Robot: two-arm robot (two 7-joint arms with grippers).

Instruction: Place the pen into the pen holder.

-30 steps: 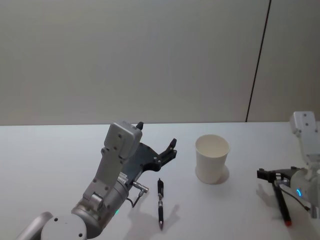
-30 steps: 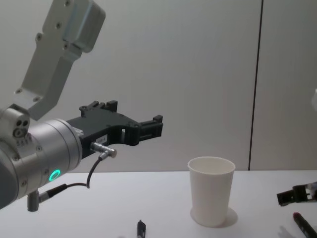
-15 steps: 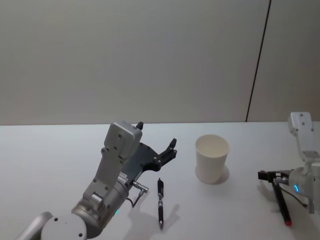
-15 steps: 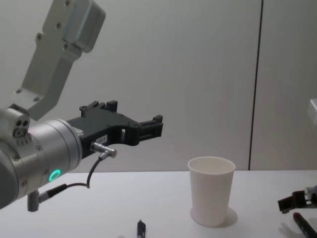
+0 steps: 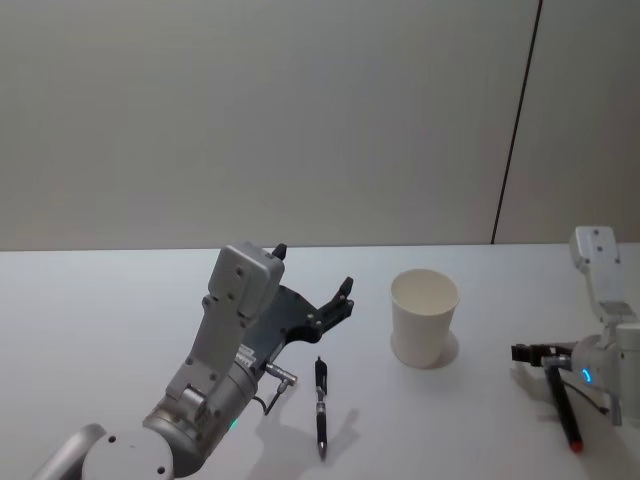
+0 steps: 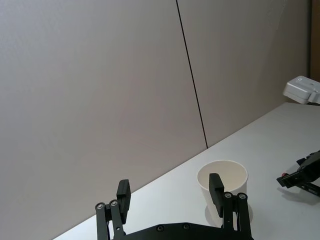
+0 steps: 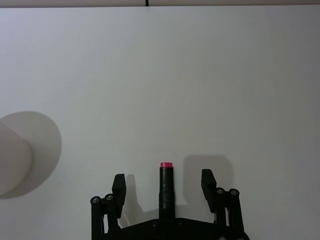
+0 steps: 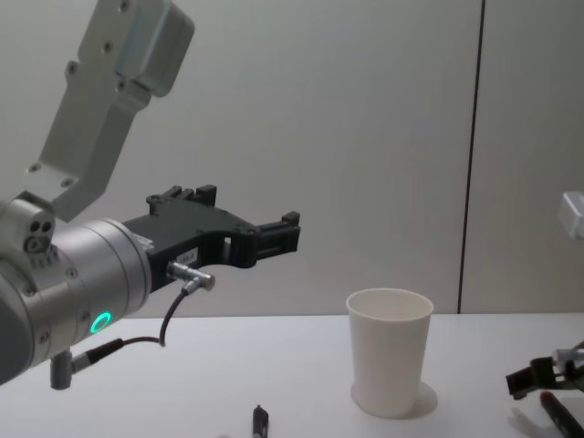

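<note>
1. The pen holder [image 5: 424, 318], a plain white paper cup, stands upright on the white table [image 5: 100, 300], a little right of the middle. Its mouth is open upward. The chest view shows its tapered side and rolled rim [image 8: 388, 351].
2. Taking the cup as the centre of the dial and 12 o'clock as away from the robot, the red-tipped pen [image 5: 566, 410] lies flat on the table at about 4 o'clock, well apart from the cup.
3. The right gripper [image 5: 532, 353] is low over the table at about 4 o'clock from the cup, at the far end of that pen.
4. In the right wrist view the right gripper [image 7: 163, 183] has its pincer spread, one finger on either side of the pen [image 7: 166, 192]. There is a gap between each finger and the pen, so neither touches it, and the pen's pink-red end points out between them.
5. In the chest view the right gripper [image 8: 538, 374] is at the right edge, just above the red-tipped pen [image 8: 555, 409].
6. The black pen [image 5: 321, 402] lies flat at about 8 o'clock from the cup, near it, with its length running toward and away from the robot.
7. The left gripper [image 5: 314, 267] is held up in the air at about 9 o'clock from the cup, above the far end of the black pen.
8. Its pincer is spread wide, as the left wrist view [image 6: 170, 190] shows, with the cup [image 6: 235, 167] beyond one finger.
</note>
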